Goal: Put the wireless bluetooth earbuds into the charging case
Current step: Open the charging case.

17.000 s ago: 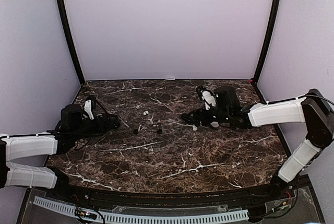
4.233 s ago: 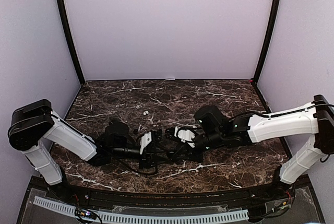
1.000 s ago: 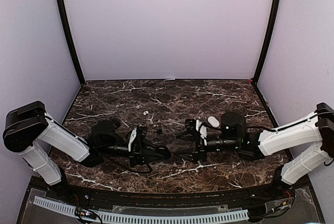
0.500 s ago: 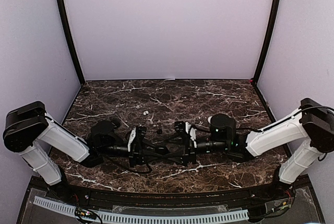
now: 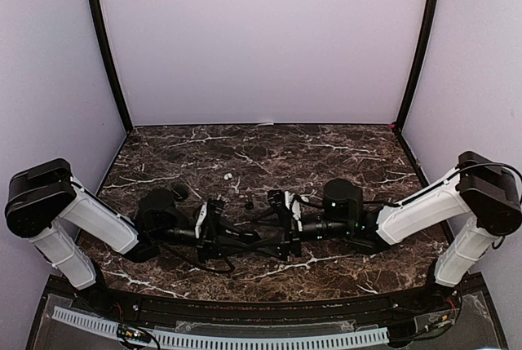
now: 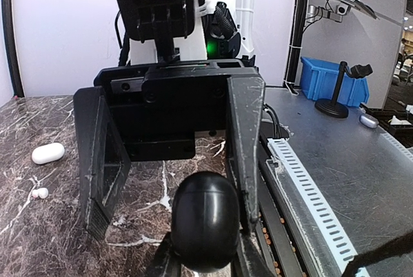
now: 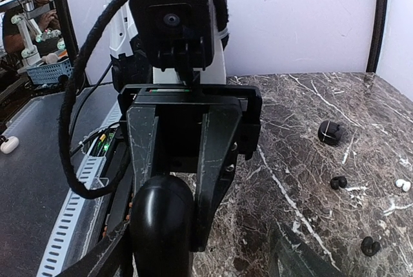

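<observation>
A glossy black oval charging case (image 6: 205,219) sits between the fingers of my left gripper (image 6: 205,261), which is shut on it well above the marble. My right gripper (image 7: 200,251) faces it head-on, open, with its two fingers (image 6: 245,148) standing on either side of the case (image 7: 161,225); the case lies close against one of them. Both grippers meet at mid-table (image 5: 263,241). Loose on the marble are black earbuds (image 7: 335,182) (image 7: 370,246), a white earbud (image 7: 402,185) and a white pair (image 6: 40,193).
A white oval case (image 6: 48,153) lies on the marble behind the right gripper. A round black thing (image 7: 330,132) sits further back on the left. The table's near edge and its slotted rail (image 6: 310,193) run just beside the grippers.
My right gripper has slid left across the table toward the left gripper, and its open fingers now flank the black case. The left gripper has moved right to mid-table and is now shut on the case.
</observation>
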Action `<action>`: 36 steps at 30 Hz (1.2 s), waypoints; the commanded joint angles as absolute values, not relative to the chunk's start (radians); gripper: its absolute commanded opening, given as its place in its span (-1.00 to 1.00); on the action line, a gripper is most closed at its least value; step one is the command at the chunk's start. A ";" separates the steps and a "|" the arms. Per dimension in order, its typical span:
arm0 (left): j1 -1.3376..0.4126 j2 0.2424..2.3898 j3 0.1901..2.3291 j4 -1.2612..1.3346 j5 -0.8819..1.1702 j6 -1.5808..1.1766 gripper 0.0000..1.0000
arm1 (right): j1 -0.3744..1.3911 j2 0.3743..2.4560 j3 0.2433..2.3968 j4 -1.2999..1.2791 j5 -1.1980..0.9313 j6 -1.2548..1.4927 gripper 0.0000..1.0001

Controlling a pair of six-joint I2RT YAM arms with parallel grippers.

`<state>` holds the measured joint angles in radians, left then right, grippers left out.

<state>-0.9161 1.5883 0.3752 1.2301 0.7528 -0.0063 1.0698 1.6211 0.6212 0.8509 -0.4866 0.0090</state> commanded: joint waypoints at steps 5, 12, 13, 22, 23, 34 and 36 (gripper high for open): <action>-0.922 1.573 0.356 1.306 0.845 0.000 -0.46 | 1.005 1.533 0.577 0.816 -0.437 -0.013 0.40; -0.922 1.572 0.356 1.308 0.840 -0.003 -0.46 | 0.996 1.523 0.569 0.805 -0.448 -0.012 0.39; -0.922 1.573 0.356 1.308 0.837 -0.004 -0.46 | 0.996 1.525 0.572 0.801 -0.453 -0.012 0.38; -0.922 1.563 0.354 1.282 0.745 0.004 -0.46 | 0.997 1.522 0.586 0.764 -0.514 -0.005 0.26; -0.922 1.562 0.353 1.280 0.734 0.006 -0.46 | 0.997 1.523 0.588 0.759 -0.533 -0.004 0.24; -0.922 1.566 0.347 1.293 0.727 0.011 -0.46 | 1.000 1.584 0.644 0.745 -0.630 0.033 -0.42; -0.922 1.566 0.346 1.295 0.725 0.011 -0.44 | 1.000 1.584 0.647 0.745 -0.644 0.035 -0.52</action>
